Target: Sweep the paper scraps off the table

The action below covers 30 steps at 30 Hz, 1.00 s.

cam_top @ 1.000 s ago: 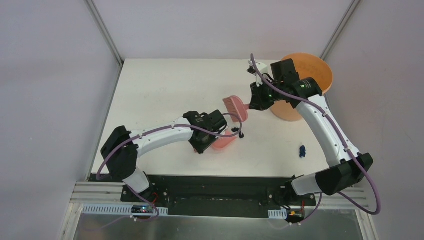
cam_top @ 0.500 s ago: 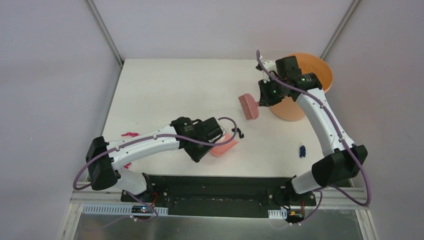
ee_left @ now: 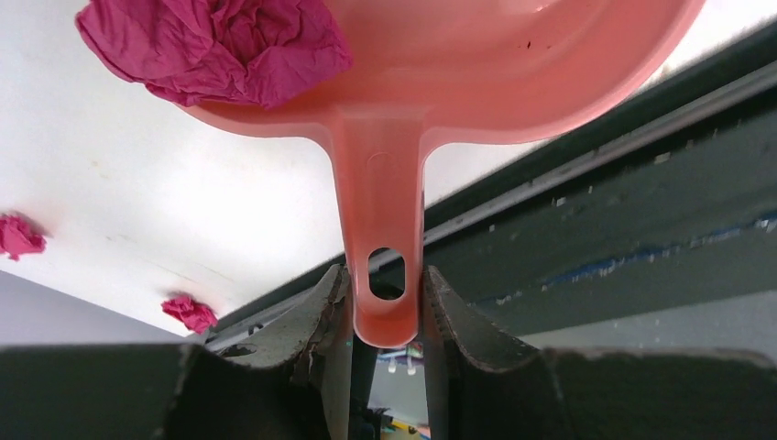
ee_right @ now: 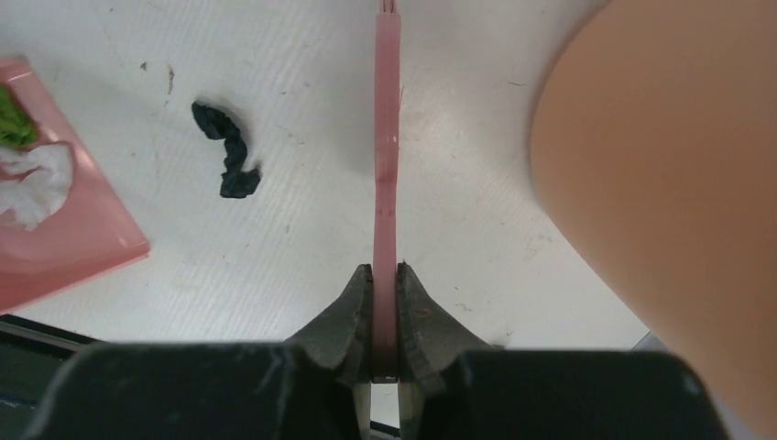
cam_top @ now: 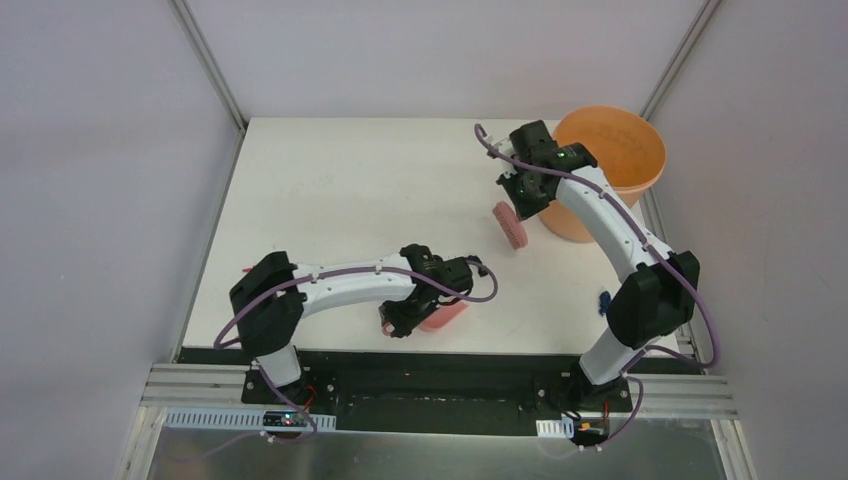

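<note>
My left gripper (ee_left: 386, 307) is shut on the handle of the pink dustpan (ee_left: 458, 64), which lies near the table's front edge (cam_top: 443, 316). A crumpled magenta scrap (ee_left: 215, 46) lies in the pan, and the right wrist view shows a green scrap (ee_right: 11, 119) and a white scrap (ee_right: 37, 183) in it too. My right gripper (ee_right: 385, 302) is shut on the thin handle of the pink brush (ee_right: 387, 137); the brush (cam_top: 510, 225) hangs beside the bucket. A black scrap (ee_right: 229, 160) lies on the table (cam_top: 340, 190) between brush and pan. Two magenta scraps (ee_left: 18, 234) (ee_left: 190, 312) and a dark blue scrap (cam_top: 604, 300) lie on the table.
The orange round bucket (cam_top: 612, 150) stands at the table's back right corner, right next to my right gripper (cam_top: 525, 198), and fills the right side of the right wrist view (ee_right: 660, 183). The black strip (cam_top: 400, 360) runs along the front edge just below my left gripper (cam_top: 408, 312).
The left arm has drawn the dustpan toward the front edge. The right arm has carried the brush to the right and down, closer to the bucket.
</note>
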Each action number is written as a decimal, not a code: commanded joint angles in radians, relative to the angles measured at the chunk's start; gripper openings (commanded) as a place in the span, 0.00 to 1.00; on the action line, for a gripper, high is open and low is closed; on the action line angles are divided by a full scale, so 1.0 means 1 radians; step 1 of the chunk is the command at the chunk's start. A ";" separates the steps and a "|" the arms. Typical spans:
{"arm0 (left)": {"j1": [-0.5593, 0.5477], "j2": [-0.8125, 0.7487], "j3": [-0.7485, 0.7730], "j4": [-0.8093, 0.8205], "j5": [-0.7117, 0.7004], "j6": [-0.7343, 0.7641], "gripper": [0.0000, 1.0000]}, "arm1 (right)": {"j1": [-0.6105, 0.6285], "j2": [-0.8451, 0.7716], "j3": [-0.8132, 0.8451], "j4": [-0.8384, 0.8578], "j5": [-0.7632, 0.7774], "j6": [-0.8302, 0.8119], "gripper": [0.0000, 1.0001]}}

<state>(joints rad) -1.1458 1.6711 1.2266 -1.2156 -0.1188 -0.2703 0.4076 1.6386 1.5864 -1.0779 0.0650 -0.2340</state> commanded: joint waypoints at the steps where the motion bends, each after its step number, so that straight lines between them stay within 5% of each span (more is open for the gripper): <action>1: -0.007 0.069 0.078 0.046 -0.019 0.014 0.00 | 0.073 0.011 -0.011 -0.004 0.012 -0.028 0.00; 14: -0.006 0.197 0.180 0.077 0.012 0.060 0.00 | 0.107 -0.042 -0.033 -0.131 -0.492 0.018 0.00; 20: -0.006 0.220 0.190 0.099 0.021 0.074 0.00 | -0.004 -0.104 -0.005 -0.171 -0.677 0.052 0.00; 30: -0.007 0.093 0.080 0.280 -0.066 0.041 0.00 | -0.033 -0.165 -0.056 -0.094 -0.587 0.065 0.00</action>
<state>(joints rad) -1.1458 1.8637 1.3560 -1.0584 -0.1406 -0.2176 0.3714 1.5196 1.5475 -1.2259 -0.5011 -0.1905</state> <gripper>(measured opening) 0.278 0.111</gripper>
